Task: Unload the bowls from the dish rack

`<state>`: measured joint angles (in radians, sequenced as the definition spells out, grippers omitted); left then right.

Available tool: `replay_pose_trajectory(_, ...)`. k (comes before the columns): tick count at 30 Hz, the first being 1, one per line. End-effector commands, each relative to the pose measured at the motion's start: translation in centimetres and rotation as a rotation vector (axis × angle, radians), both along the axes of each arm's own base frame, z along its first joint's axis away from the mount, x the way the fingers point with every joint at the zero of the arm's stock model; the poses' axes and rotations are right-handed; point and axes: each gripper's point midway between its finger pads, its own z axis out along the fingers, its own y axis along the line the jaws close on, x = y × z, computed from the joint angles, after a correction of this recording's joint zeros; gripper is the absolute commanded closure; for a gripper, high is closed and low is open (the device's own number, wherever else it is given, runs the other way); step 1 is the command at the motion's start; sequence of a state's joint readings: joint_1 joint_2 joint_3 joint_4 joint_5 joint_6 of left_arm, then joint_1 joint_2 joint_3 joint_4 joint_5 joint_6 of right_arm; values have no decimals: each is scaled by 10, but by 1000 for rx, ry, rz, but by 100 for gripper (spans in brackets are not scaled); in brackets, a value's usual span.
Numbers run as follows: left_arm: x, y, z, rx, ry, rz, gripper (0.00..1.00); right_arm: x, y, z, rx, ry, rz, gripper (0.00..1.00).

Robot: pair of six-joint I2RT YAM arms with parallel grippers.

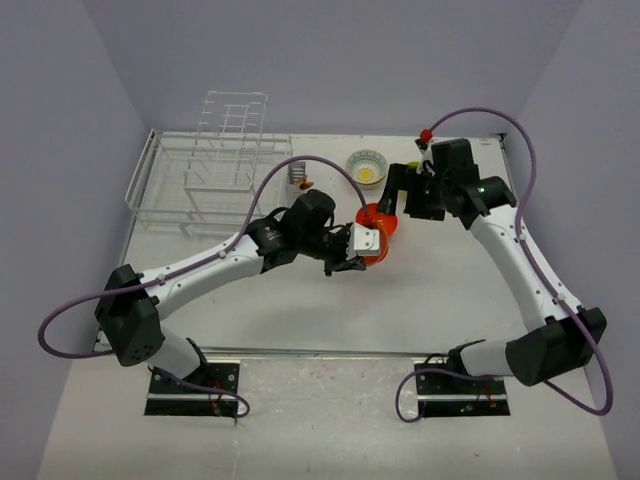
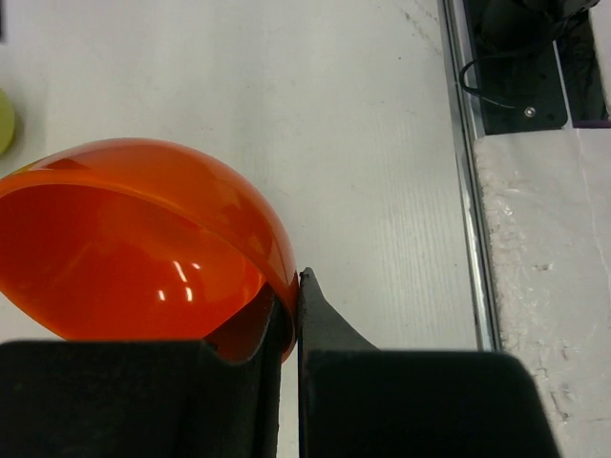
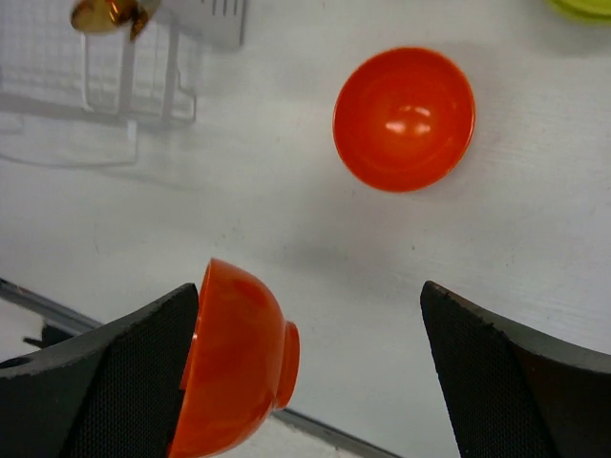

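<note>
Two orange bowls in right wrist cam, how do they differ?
Pose: the free orange bowl sits upright on the table, mouth up; the held orange bowl is tipped on its side, foot ring showing. State: the left pincer clamps the held bowl's rim; nothing touches the free one. Both are glossy orange-red.

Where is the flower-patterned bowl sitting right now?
In the top view, the flower-patterned bowl stands upright on the table near its back edge, right of centre, between the dish rack's grey cutlery holder and the right arm.
</note>
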<state>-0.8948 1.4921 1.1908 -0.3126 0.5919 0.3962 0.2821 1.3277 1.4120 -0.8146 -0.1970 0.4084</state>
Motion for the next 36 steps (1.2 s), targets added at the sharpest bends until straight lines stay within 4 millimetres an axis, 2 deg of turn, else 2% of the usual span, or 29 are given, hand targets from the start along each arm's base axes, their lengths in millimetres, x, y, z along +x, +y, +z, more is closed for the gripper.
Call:
replay_pose_trajectory(1, 12, -13, 21, -7, -128, -54, 100, -25, 12, -7, -73, 50, 124, 3)
replay_pose_trajectory(3, 15, -13, 19, 35, -128, -39, 100, -30, 14, -16, -105, 74, 136, 5)
replay_pose_trajectory(5, 14, -13, 9, 82, -118, -42, 100, -31, 15, -21, -123, 84, 136, 11)
replay_pose_trajectory(8, 17, -17, 12, 97, -135, -36, 100, -34, 20, -29, -148, 105, 156, 20)
replay_pose_trajectory(9, 18, -18, 12, 99, -138, -33, 100, -34, 21, -31, -150, 111, 159, 25)
replay_pose_trajectory(10, 18, -17, 13, 103, -143, -27, 100, -32, 18, -33, -168, 114, 147, 34)
replay_pose_trajectory(12, 22, -17, 13, 113, -155, -12, 100, -32, 17, -39, -194, 128, 142, 46)
replay_pose_trajectory(13, 22, -16, 14, 118, -156, -11, 100, -31, 16, -39, -201, 129, 138, 54)
replay_pose_trajectory(19, 22, -14, 14, 119, -167, -19, 100, -31, 26, -48, -214, 147, 164, 56)
replay_pose_trajectory(21, 23, -14, 12, 125, -169, -13, 100, -31, 27, -50, -224, 151, 166, 74)
replay_pose_trajectory(23, 26, -13, 13, 132, -173, 2, 100, -29, 28, -48, -226, 143, 159, 87)
replay_pose_trajectory(26, 31, -12, 12, 146, -179, 28, 100, -28, 31, -50, -221, 148, 167, 87)
replay_pose_trajectory(29, 37, -13, 13, 154, -187, 59, 100, -26, 36, -50, -206, 151, 179, 100)
replay_pose_trajectory(36, 54, -11, 9, 189, -208, 144, 100, -18, 44, -42, -156, 99, 169, 100)
